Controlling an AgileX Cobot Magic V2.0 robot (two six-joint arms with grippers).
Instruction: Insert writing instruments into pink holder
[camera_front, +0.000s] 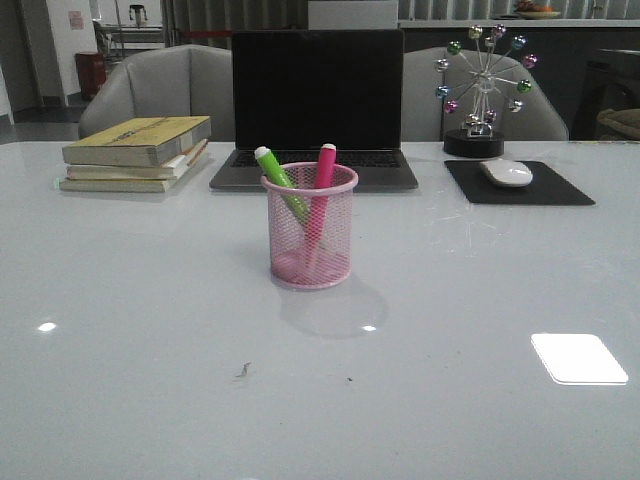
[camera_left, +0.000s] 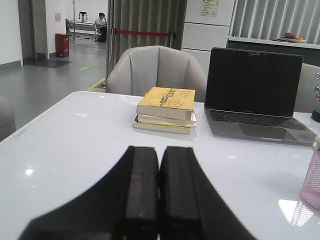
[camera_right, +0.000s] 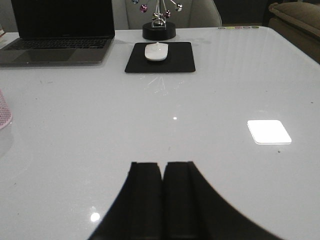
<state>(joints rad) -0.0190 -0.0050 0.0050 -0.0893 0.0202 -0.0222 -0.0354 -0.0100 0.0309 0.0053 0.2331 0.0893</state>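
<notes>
Two markers, green and pink, stand in the cup at table centre, leaning toward eleven and twelve o'clock. Left gripper and right gripper: jaws pressed together, empty.

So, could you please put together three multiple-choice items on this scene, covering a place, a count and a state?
1. Where does the pink holder stand?
A. On the books
B. On the table in front of the laptop
C. On the mouse pad

2. How many highlighters are in it?
A. One
B. Two
C. Four

3. What state is the left gripper in?
A. Shut, empty
B. Wide open
C. Holding a highlighter

Answers: 1 B, it sits on the white table nearer than the laptop. 2 B, a green highlighter and a pink highlighter lean inside. 3 A, its fingers meet with nothing between.
</notes>
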